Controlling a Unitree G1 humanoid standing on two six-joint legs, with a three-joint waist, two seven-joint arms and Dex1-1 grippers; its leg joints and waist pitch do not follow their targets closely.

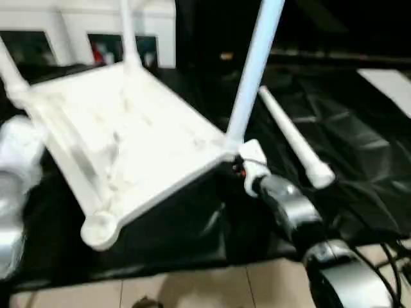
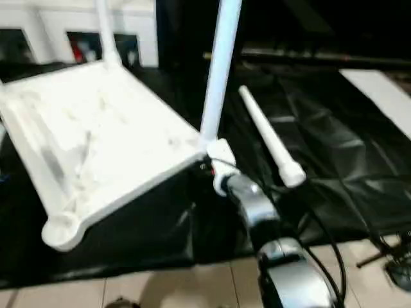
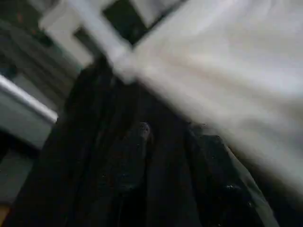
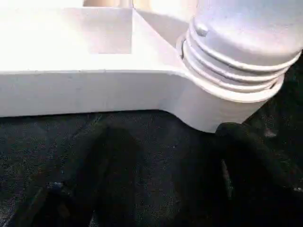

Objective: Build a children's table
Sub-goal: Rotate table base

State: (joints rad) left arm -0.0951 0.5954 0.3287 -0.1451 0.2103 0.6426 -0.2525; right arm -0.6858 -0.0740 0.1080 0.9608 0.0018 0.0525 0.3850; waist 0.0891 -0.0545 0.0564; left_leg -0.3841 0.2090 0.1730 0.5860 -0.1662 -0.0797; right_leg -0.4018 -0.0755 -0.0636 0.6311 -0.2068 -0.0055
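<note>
The children's table top (image 1: 122,138) lies upside down and tilted on the black cover, ribbed underside up. Three white legs stand in its sockets: one at the far left (image 1: 8,72), one at the back (image 1: 128,32) and one at the right corner (image 1: 253,70). The near corner socket (image 1: 99,230) is bare. A fourth leg (image 1: 292,138) lies loose on the cover to the right. My right gripper (image 4: 175,161) is open just under the right corner socket (image 4: 222,101), one finger (image 4: 246,156) touching it. My left arm (image 1: 13,192) moves beside the top's left side.
The black-covered work table (image 1: 359,160) carries everything, and its front edge runs above the tiled floor (image 1: 192,289). A white cabinet with glass doors (image 1: 77,32) stands behind. A white sheet (image 1: 392,83) lies at the far right. Cables (image 2: 327,256) hang by my right forearm.
</note>
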